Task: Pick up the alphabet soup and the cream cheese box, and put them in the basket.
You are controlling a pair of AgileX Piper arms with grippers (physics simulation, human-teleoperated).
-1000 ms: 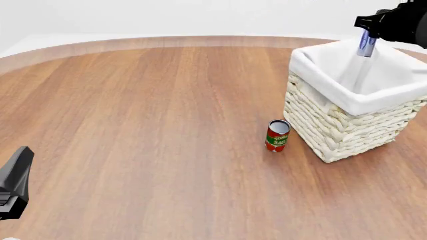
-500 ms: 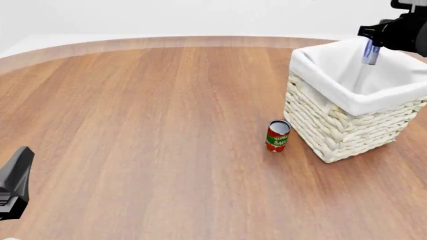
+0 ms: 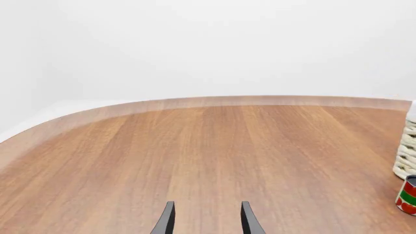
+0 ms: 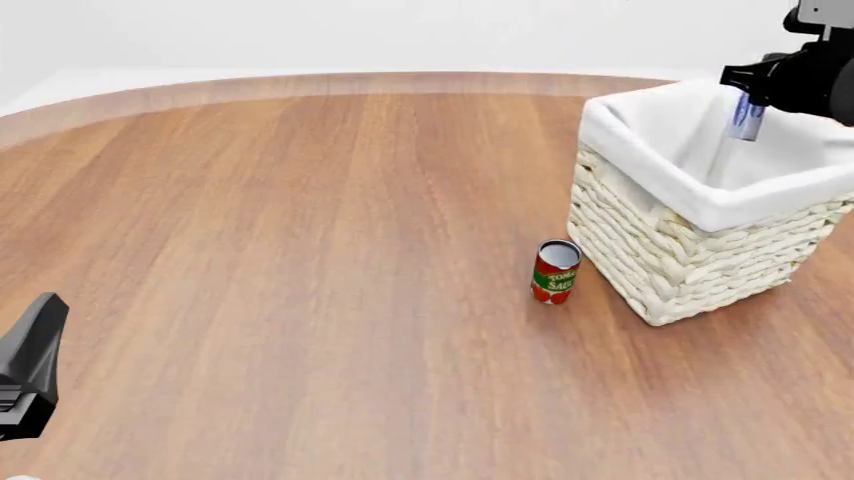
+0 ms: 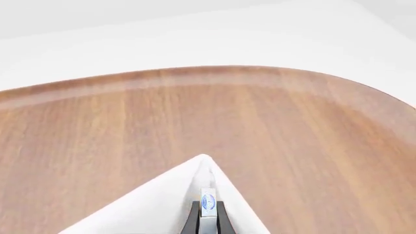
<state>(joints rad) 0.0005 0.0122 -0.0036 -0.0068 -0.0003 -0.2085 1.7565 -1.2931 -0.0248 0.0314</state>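
So at this point our right gripper [image 4: 746,118] was up over the far right side of the basket [image 4: 667,255], with its jaws pinching the cream cheese box [image 4: 745,115] edge-on. In the front view the box hung above the white liner and didn't look like it was touching the cloth. From the right wrist camera we could see the thin edge of the box [image 5: 208,214] squeezed between the two dark fingers [image 5: 192,222], blue oval logo facing us, and a corner of the basket's liner [image 5: 175,195] poking out right under it, with the wood table [image 5: 130,126] beyond.

The alphabet soup didn't show up in any of our views, so we can't say where it was.

Our left gripper [image 3: 204,219] sat low at the near left of the table, well apart from everything, fingers [image 3: 164,222] spread with nothing between them. The red and green tomato can [image 4: 555,271] stood upright on the table just beside the basket's near-left wall, not touching it as far as we could tell.
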